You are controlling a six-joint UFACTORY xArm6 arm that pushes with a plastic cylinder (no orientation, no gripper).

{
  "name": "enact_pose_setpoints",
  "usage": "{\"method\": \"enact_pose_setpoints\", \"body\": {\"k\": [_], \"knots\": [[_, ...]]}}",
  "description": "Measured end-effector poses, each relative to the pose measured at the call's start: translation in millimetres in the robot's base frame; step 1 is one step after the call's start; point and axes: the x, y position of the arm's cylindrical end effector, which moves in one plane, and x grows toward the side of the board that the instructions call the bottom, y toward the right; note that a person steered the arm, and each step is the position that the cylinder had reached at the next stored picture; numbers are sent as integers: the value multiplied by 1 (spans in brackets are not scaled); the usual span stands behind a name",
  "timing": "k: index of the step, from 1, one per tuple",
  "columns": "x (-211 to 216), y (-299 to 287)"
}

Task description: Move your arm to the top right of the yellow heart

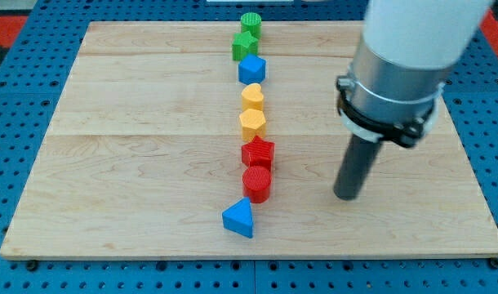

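Observation:
The yellow heart (252, 96) lies in a column of blocks down the middle of the wooden board (135, 147). Just below it lies a yellow hexagon-like block (252, 123). My tip (347, 196) rests on the board well to the view's right of the column and lower than the heart, about level with the red cylinder (257, 183). It touches no block.
From the view's top down, the column holds a green cylinder (251, 23), a green star (245, 44), a blue block (252, 69), the two yellow blocks, a red star (258, 153), the red cylinder and a blue triangle (239, 219). Blue pegboard surrounds the board.

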Motion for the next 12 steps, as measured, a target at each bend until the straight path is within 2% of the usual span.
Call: {"method": "enact_pose_setpoints", "body": {"k": [2,3,5,7,9,10,11,12], "knots": [[-8,-92],[-8,-98],[2,-16],[2,96],[-1,150],[-3,153],[-38,162],[-92,172]]}}
